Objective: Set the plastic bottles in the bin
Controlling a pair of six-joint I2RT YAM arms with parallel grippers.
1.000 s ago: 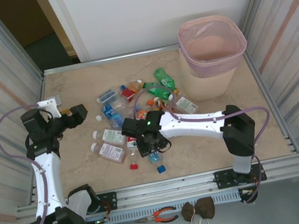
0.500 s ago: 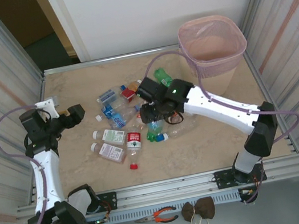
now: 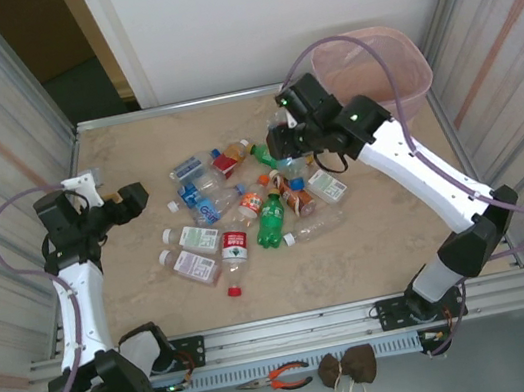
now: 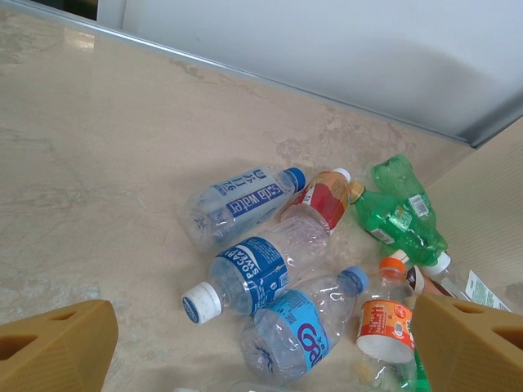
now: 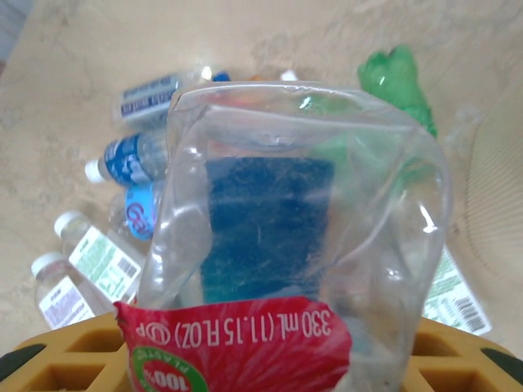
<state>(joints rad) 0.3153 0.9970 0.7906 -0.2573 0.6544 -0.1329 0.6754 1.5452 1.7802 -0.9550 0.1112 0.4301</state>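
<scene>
My right gripper (image 3: pixel 284 144) hangs above the far side of the bottle pile, just left of the pale pink bin (image 3: pixel 402 57). It is shut on a clear plastic bottle (image 5: pixel 310 204) with a red label, its blue cap showing through the plastic. Several plastic bottles (image 3: pixel 243 204) lie scattered mid-table, among them a green one (image 3: pixel 270 220). My left gripper (image 3: pixel 131 201) stands open at the left, nothing between its fingers (image 4: pixel 57 351). Its wrist view shows a blue-labelled bottle (image 4: pixel 253 273), a green bottle (image 4: pixel 404 214) and an orange-labelled one (image 4: pixel 384 322) on the table.
Striped walls (image 3: pixel 5 119) close in the table on both sides, with a white wall at the back. The right arm's cable (image 3: pixel 336 41) arcs over the bin's rim. Pliers (image 3: pixel 289 375) lie below the front rail. Bare tabletop (image 3: pixel 383 246) spreads in front of the bin.
My right arm has lifted from the near side of the pile and swung back and right toward the bin, carrying the clear bottle. The left arm has barely moved.
</scene>
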